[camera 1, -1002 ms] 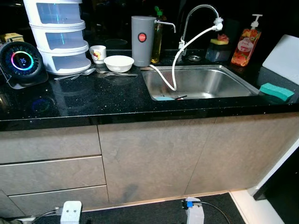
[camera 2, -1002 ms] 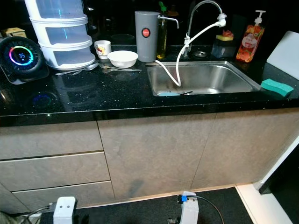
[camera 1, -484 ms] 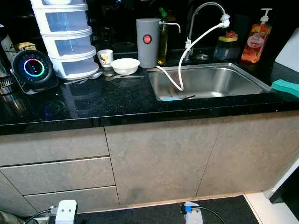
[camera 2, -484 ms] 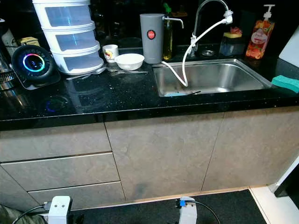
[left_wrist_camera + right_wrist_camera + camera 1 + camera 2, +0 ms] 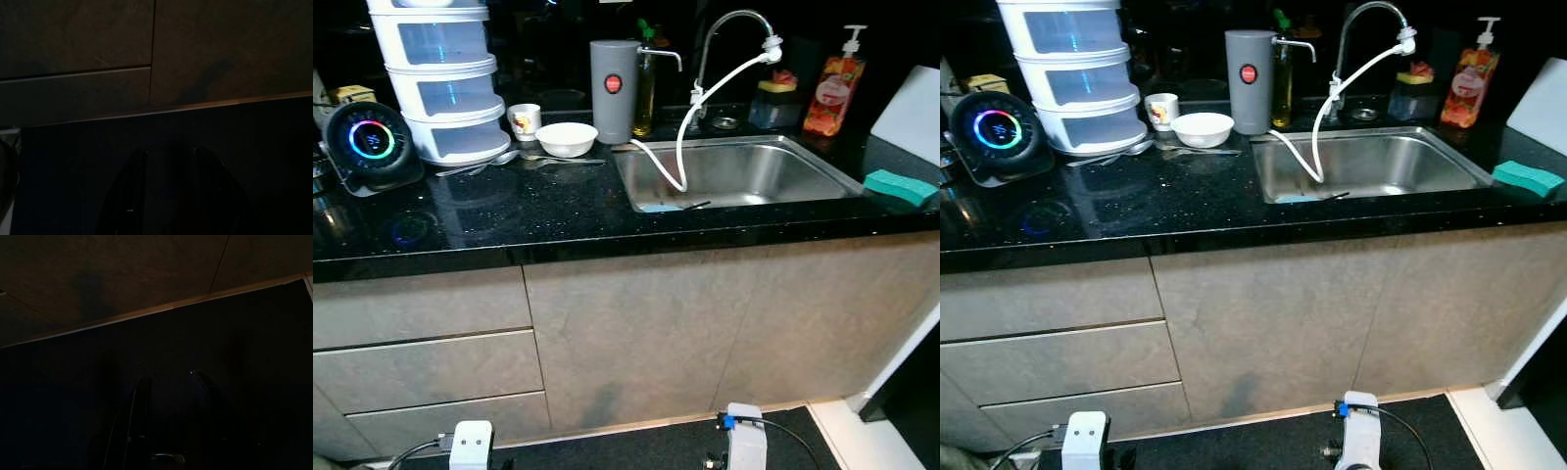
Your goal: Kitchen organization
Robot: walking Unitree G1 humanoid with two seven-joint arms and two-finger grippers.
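Note:
On the black counter (image 5: 509,215) stand a white bowl (image 5: 566,138), a small printed mug (image 5: 521,120) and a tall grey jug (image 5: 611,90). Spoons (image 5: 480,162) lie beside the bowl. The steel sink (image 5: 803,176) holds a white hose (image 5: 690,117) from the tap and a blue cloth (image 5: 658,207). Both arms hang low by the cabinet fronts. In the dark left wrist view my left gripper (image 5: 168,161) is open over the dark floor. My right gripper (image 5: 168,382) is open too, with nothing between its fingers.
A stack of white drawers (image 5: 440,78) and a round device with a glowing ring (image 5: 370,142) stand at the counter's left. A soap bottle (image 5: 826,96) is behind the sink, a green sponge (image 5: 899,186) at its right. Grey cabinet doors and drawers (image 5: 636,333) face me.
The whole picture swayed right, then back left, so the camera has moved. Nothing on the counter has shifted, and both arms still hang low.

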